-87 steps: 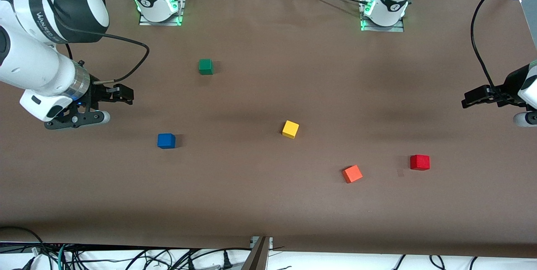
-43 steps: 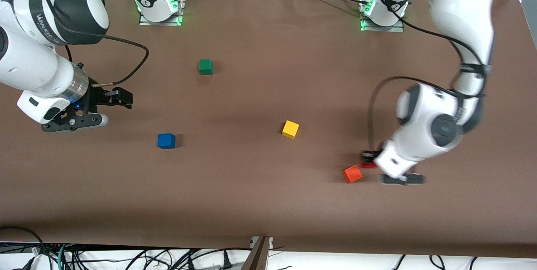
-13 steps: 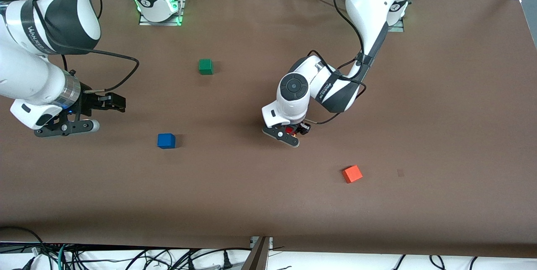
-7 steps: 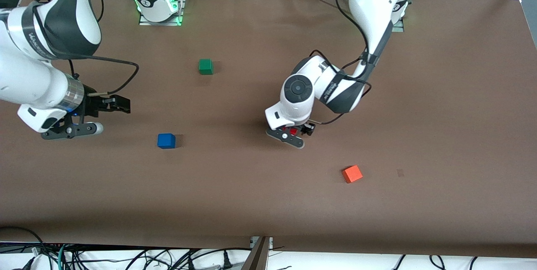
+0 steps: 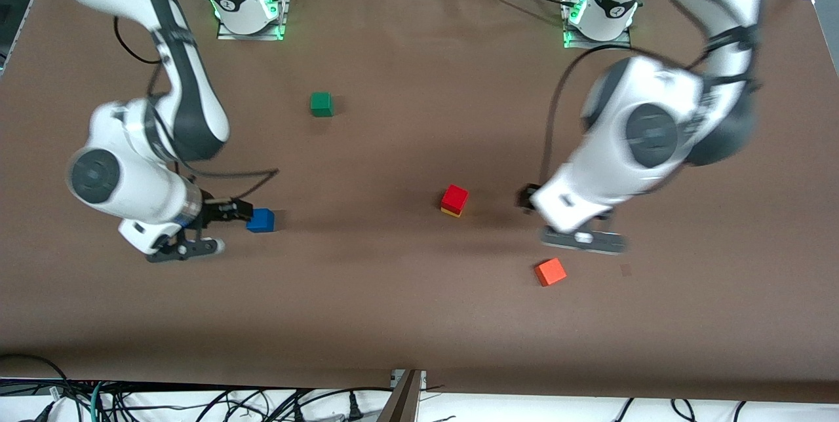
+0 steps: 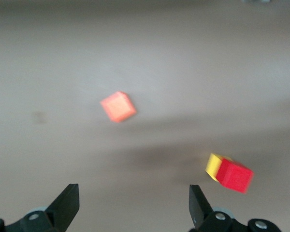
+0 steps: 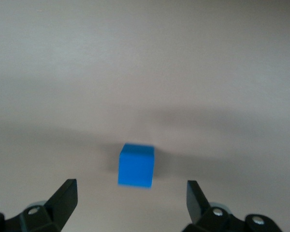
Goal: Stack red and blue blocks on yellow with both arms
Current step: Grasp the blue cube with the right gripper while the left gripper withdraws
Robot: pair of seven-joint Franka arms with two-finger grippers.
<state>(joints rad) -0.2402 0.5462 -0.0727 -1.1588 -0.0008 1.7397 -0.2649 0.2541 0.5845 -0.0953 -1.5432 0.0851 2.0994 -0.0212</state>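
Observation:
The red block (image 5: 455, 197) sits on the yellow cube (image 5: 449, 212) mid-table. In the left wrist view, the red block (image 6: 235, 177) and the yellow cube (image 6: 213, 165) lie off to one side. My left gripper (image 5: 527, 198) is open and empty (image 6: 133, 194), over bare table beside the stack, toward the left arm's end. The blue block (image 5: 261, 219) rests on the table. My right gripper (image 5: 237, 210) is open (image 7: 130, 189), still well above it. In the right wrist view the blue block (image 7: 136, 165) lies just ahead of the fingertips, not between them.
An orange cube (image 5: 550, 272) lies nearer the front camera than my left hand and shows in the left wrist view (image 6: 118, 106). A green cube (image 5: 321, 103) lies farther from the camera, toward the right arm's base. Brown table (image 5: 419, 317).
My left gripper has let go of the red block on the yellow cube and pulled away toward its own end. My right arm has swung in toward the blue block.

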